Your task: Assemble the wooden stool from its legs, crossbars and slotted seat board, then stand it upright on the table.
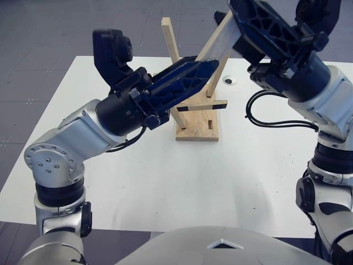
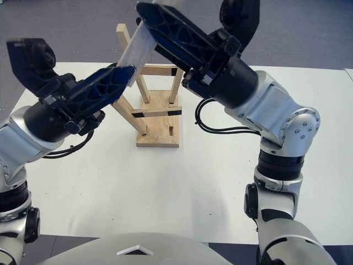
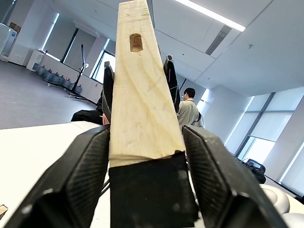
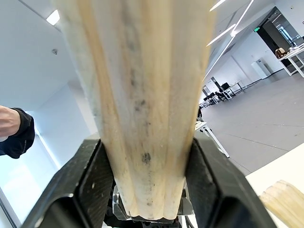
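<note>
Stool (image 2: 157, 112) sits half-built at the middle of your table (image 2: 209, 182), seat board (image 2: 160, 135) flat, legs (image 2: 177, 85) and taped crossbars (image 2: 159, 69) pointing up. Above it, your left hand (image 2: 124, 74) and right hand (image 2: 149, 15) each clamp an end of one pale loose leg (image 2: 135, 47), held tilted between them.

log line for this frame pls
left gripper: jaws shut on slotted leg | right gripper: jaws shut on pale leg | seat board: flat on table, assembly unfinished
</note>
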You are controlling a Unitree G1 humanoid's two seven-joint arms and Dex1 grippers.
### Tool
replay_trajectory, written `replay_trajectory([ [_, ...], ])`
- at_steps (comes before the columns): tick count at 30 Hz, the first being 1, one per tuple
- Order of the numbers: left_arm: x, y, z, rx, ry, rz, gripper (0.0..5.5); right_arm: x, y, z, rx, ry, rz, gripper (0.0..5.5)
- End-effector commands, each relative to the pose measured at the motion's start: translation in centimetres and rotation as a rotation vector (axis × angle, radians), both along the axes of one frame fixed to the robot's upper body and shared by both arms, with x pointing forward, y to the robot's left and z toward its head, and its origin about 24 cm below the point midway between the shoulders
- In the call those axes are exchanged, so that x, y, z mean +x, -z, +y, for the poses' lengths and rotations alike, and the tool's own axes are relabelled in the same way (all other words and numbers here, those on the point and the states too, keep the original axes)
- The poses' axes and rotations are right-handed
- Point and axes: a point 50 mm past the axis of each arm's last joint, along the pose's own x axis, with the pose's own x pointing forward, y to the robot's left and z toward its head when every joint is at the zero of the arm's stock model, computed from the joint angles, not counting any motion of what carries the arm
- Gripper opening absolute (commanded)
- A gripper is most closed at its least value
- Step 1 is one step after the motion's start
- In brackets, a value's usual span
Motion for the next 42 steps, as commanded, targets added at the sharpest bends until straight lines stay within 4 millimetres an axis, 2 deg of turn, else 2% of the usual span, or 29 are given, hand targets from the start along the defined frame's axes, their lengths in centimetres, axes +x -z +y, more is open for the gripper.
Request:
replay_trajectory([
  [1, 0.4, -0.2, 0.4, 0.044, -0.024, -0.042, 3.23, -0.1, 0.1, -0.1, -0.018, 0.009, 0.0, 2.06],
  [5, 1.0, -0.8, 2.7, 0.125, -0.117, -0.101, 3.86, 0.1, 0.4, -0.9, -0.063, 0.053, -0.006, 2.05],
  [9, -0.2, -1.8, 6.1, 0.18, -0.142, -0.139, 3.87, 0.4, 0.7, -3.3, -0.154, 0.166, -0.037, 2.05],
  [11, -1.0, 0.2, 6.8, 0.349, -0.131, -0.114, 3.87, -0.1, 0.8, -4.7, -0.21, 0.206, -0.065, 2.05],
  [14, -1.7, 5.8, 7.0, 0.65, -0.118, -0.01, 3.87, -1.2, 3.0, -6.4, -0.402, 0.218, -0.079, 2.05],
  [16, -0.5, 9.2, 7.0, 0.776, -0.236, 0.022, 3.87, -0.8, 5.4, -7.3, -0.538, 0.256, -0.059, 2.05],
  [18, 1.0, 12.3, 6.2, 0.866, -0.323, 0.036, 3.87, 0.1, 7.6, -7.8, -0.604, 0.327, -0.056, 2.05],
  [22, 3.3, 16.7, 4.7, 1.004, -0.453, 0.037, 3.87, 2.5, 11.8, -7.8, -0.666, 0.472, -0.093, 2.05],
  [26, 3.8, 19.3, 3.4, 1.09, -0.396, 0.006, 3.87, 4.2, 16.3, -7.9, -0.75, 0.577, -0.141, 2.05],
  [29, 4.3, 20.3, 3.2, 1.12, -0.393, -0.003, 3.87, 5.7, 19.0, -7.9, -0.815, 0.64, -0.202, 2.05],
  [31, 4.8, 20.3, 3.1, 1.121, -0.413, -0.015, 3.87, 6.2, 19.8, -7.6, -0.829, 0.65, -0.243, 2.05],
  [37, 6.3, 20.4, 3.5, 1.141, -0.509, -0.032, 3.87, 6.8, 20.8, -5.5, -0.798, 0.61, -0.342, 2.05],
  [42, 5.7, 20.8, 5.5, 1.189, -0.519, -0.013, 3.87, 6.6, 19.9, -4.0, -0.703, 0.599, -0.337, 2.05],
])
